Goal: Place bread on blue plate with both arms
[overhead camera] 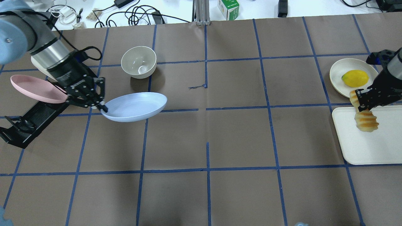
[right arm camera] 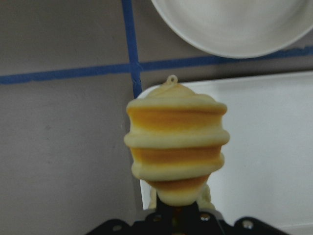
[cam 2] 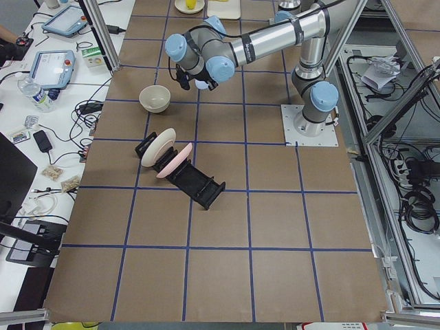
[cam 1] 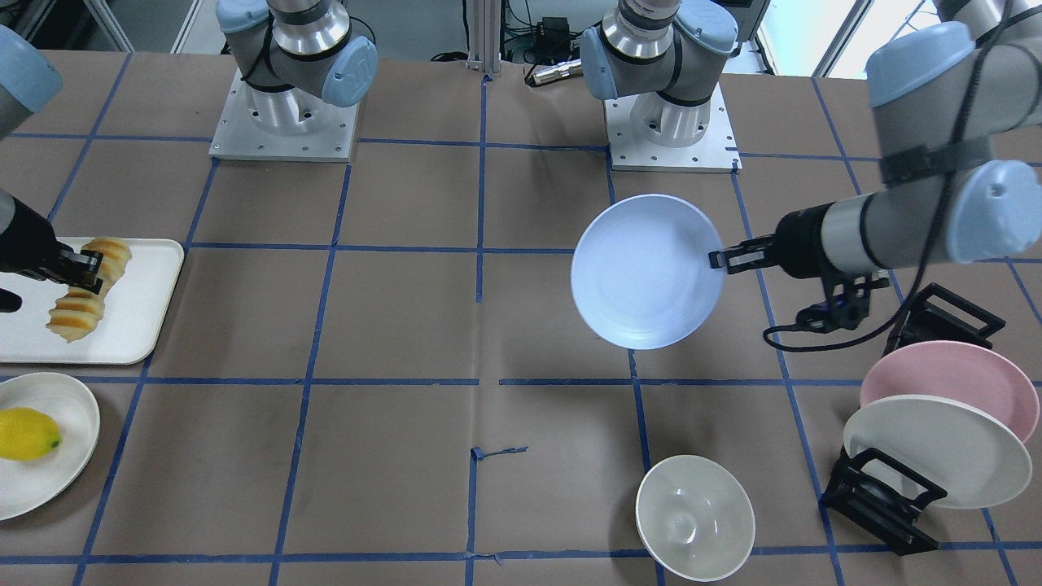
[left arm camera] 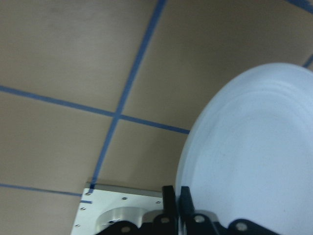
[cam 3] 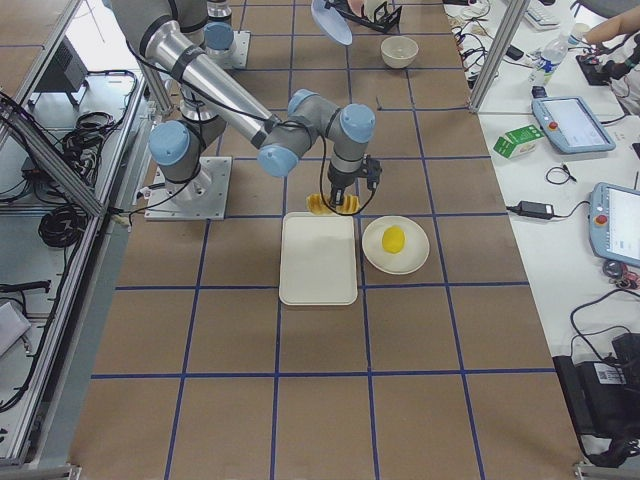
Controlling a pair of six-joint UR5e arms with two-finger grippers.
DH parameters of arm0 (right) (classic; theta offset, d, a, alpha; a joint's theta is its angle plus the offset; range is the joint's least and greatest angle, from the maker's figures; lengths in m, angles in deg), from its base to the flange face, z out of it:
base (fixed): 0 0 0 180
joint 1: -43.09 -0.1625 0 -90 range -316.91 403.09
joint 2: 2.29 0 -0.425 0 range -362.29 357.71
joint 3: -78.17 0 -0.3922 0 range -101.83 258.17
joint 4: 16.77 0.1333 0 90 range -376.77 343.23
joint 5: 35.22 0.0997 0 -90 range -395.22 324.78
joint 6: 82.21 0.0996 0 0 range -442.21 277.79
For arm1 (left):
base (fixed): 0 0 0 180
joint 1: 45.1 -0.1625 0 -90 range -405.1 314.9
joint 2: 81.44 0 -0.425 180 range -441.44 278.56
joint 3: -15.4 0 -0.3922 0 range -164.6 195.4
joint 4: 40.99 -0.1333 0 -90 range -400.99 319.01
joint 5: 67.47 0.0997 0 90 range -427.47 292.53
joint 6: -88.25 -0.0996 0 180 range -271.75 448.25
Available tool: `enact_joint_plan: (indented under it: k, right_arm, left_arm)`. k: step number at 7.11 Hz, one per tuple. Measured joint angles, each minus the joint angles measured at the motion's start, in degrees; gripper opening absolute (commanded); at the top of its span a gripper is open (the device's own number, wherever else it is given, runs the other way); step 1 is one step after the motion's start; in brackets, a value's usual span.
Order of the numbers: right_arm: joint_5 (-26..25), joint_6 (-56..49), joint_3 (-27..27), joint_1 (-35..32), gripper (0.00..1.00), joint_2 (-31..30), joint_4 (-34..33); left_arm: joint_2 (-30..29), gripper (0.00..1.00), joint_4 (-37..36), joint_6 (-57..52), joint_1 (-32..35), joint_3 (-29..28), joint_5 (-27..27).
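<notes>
My left gripper [cam 1: 720, 259] is shut on the rim of the blue plate [cam 1: 647, 273] and holds it tilted above the table, left of centre in the overhead view [overhead camera: 135, 106]. In the left wrist view the rim [left arm camera: 254, 156] sits between the closed fingers [left arm camera: 169, 195]. My right gripper [cam 1: 85, 273] is closing on the middle of the bread [cam 1: 80, 313], an orange and pale yellow ridged pastry. It holds the bread just above the far edge of the cream tray [overhead camera: 364, 147]. The bread is in the middle of the right wrist view [right arm camera: 176, 147].
A lemon [overhead camera: 355, 78] lies on a cream plate [overhead camera: 337, 70] beside the tray. A cream bowl [overhead camera: 138, 61] stands behind the blue plate. A black rack [cam 1: 883, 496] holds a pink plate [cam 1: 952, 382] and a cream-white plate [cam 1: 936, 452] near my left arm.
</notes>
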State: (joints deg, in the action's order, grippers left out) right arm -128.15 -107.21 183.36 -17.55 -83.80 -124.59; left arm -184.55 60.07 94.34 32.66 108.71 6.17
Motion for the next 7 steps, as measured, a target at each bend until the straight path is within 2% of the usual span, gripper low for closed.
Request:
enact_joint_plan:
  k: [1,2,3,4,6,7]
  right_arm:
    - [0.7,1.6,-4.9,-2.6,0.00,0.5,3.2]
    - [1.1,5.9,-8.5,-7.2,0.00,1.3,4.7]
    - [1.2,12.2,-10.4,-13.2,0.00,2.0,5.1]
    - [1.2,18.8,-11.3,-19.5,0.00,2.8,5.0]
    - [1.2,30.2,-12.6,-30.2,0.00,4.6,4.6]
    - [1.2,34.1,-13.0,-34.1,0.00,6.1,3.7]
  left_arm:
    - [-0.7,0.00,-9.1,6.2,5.1,3.1,-3.9]
    - [-1.8,0.00,-23.6,11.6,9.2,8.0,-5.5]
    - [-3.5,0.00,-40.3,14.8,12.0,14.1,-6.2]
    - [-5.4,0.00,-53.3,15.8,13.4,18.6,-6.4]
    - [-9.2,0.00,-67.2,14.5,15.2,21.8,-6.4]
    - [-10.8,0.99,-70.6,13.7,15.9,22.2,-5.6]
